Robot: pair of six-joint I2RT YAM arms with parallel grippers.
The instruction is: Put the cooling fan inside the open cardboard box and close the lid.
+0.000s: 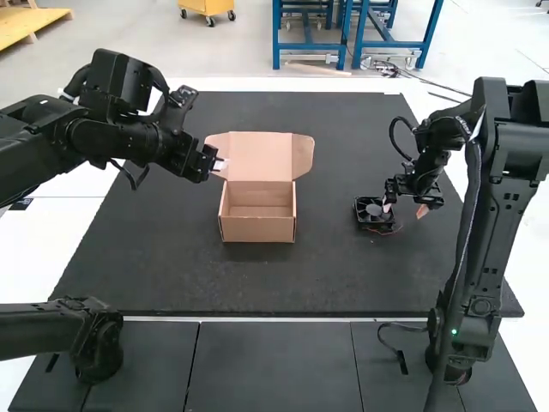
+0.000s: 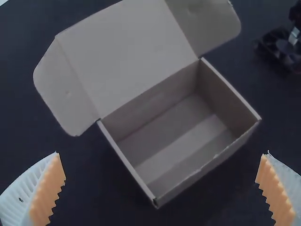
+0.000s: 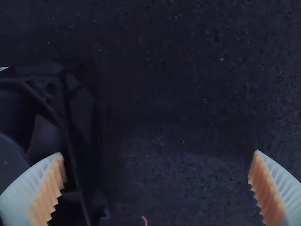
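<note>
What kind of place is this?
Likely a robotics test bench: a black left robot arm and right robot arm flank a black mat holding an open brown cardboard box and a small black cooling fan.

Even overhead light fills the high view; the cardboard box (image 1: 257, 210) throws only a faint shadow on the black mat (image 1: 163, 257). The right wrist view is dim, the cooling fan (image 3: 42, 117) barely distinct.
</note>
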